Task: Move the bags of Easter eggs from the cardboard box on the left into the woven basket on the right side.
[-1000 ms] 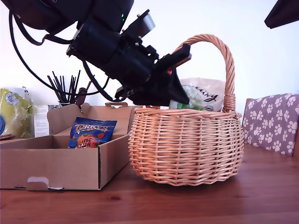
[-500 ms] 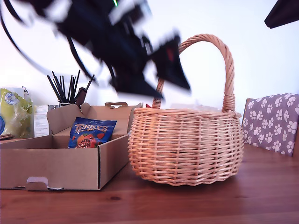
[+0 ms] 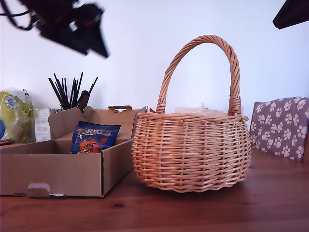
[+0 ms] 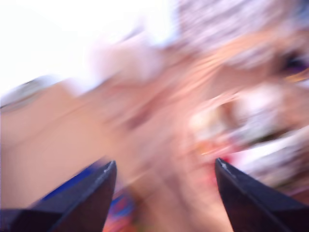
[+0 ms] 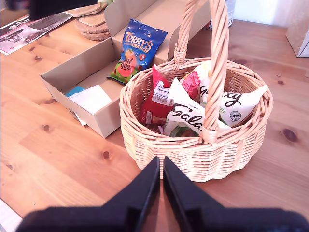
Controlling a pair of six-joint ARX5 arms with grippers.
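Bags of Easter eggs: several pouches lie heaped inside the woven basket (image 5: 193, 145), among them a white bag with black script (image 5: 186, 116), a second white scripted bag (image 5: 234, 104) and a red pouch (image 5: 154, 108). One dark blue bag with orange lettering (image 3: 95, 137) stands propped against the rear wall of the cardboard box (image 3: 63, 171); the second wrist view shows the same bag (image 5: 137, 50) leaning on that wall, with a white card (image 5: 91, 99) and a blue item lying flat on the box floor. Box and basket sit side by side on the wooden desk (image 3: 193, 208), nearly touching. The basket's arched handle (image 3: 227, 58) stands upright.

My second pincer (image 5: 161, 166) has its jaws pressed together, empty, poised outside the basket's rim. My first pincer (image 4: 164, 169) has its jaws spread wide with nothing between them; its view is heavily blurred. A dark, blurred arm (image 3: 72, 24) sits high above the box.

Behind the box: a cup of dark sticks (image 3: 72, 92) and a yellow-green bag (image 3: 14, 118).
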